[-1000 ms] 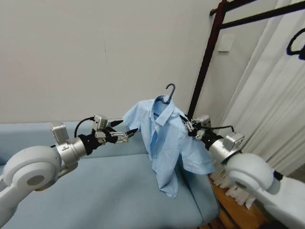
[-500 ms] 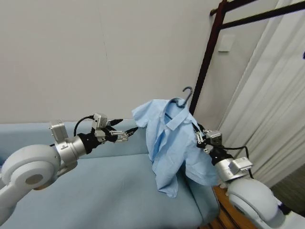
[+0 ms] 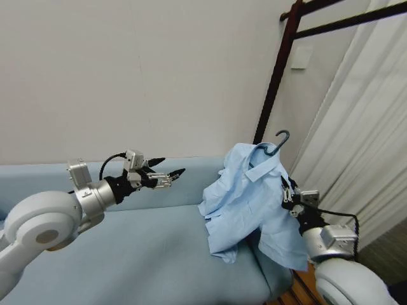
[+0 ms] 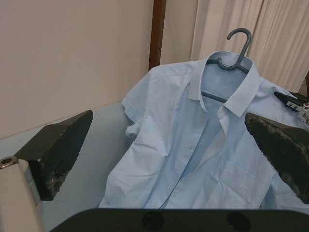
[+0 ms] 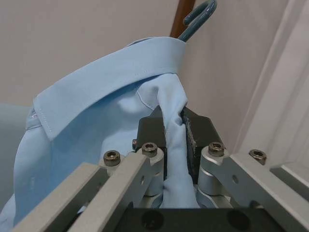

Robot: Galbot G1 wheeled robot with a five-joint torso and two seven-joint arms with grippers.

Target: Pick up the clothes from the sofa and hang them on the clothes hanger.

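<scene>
Where the clothes are to be picked from, the sofa [image 3: 114,254]: a pale blue seat and back are spread across the lower head view, and its right end lies under the shirt.
Curtain [image 3: 369,140]: pale folds are hung at the far right, behind the rack.
Rack [image 3: 275,82]: a dark post and 2 crossbars are seen at the upper right. Nothing is hung on them, so the hanging step is judged not yet done.
Shirt [image 3: 245,203]: light blue and short-sleeved, it is carried on a hanger in the air over the sofa's right end, near the post and below the bars. Whether its hem brushes the seat cannot be told. The open front, collar and buttons are laid out plainly in the left wrist view, where the head view gives a slanted side.
Right gripper [image 5: 176,142]: it is placed at the shirt's shoulder, with the pads pressed together on a fold of cloth beside the collar. This hold is judged to leave the hook free and uppermost. The pinch is given close up by the right wrist view, while in the head view it is seen at the shirt's edge.
Left gripper [image 3: 173,176]: with fingers spread and nothing held, it is extended above the sofa back, well apart from the shirt and aimed at it. It is judged to be waiting clear.
Hanger [image 4: 235,46]: the grey-blue hook is raised above the collar, and no bar is touched.
</scene>
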